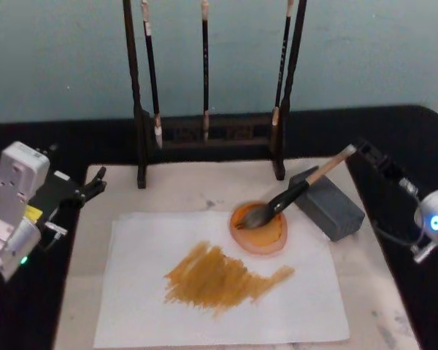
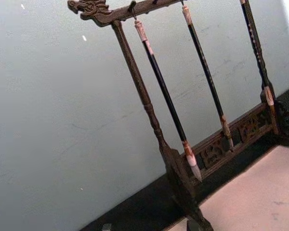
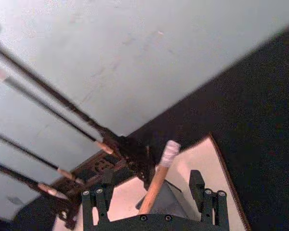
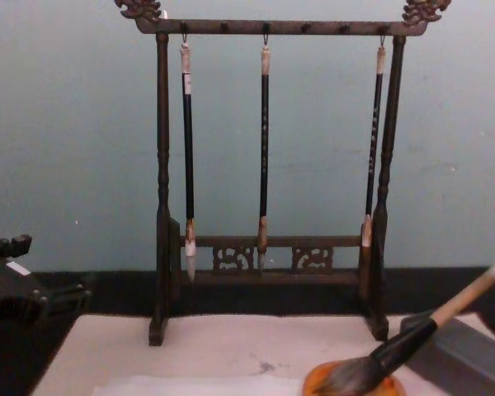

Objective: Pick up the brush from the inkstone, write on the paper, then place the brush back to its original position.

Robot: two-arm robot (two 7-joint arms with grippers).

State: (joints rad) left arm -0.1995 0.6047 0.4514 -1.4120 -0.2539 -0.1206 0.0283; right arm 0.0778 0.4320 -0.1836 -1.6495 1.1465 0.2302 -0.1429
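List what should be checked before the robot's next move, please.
1. Thick tan-handled calligraphy brush leans on the grey rectangular block, bristles in the round orange dish: ok.
2. Right tool open, straddling the handle's end: ok.
3. Thin white paper sheet lies flat and bears orange-brown strokes: ok.
4. Left tool open, parked beside the cream mat at its left edge, apart from the paper: ok.
5. Paint left on the bristles: cannot tell.

The brush [image 4: 412, 334] leans with bristles on the orange dish [image 4: 312, 384], before a rack [image 4: 162, 206] of three hanging brushes [image 4: 264, 148].
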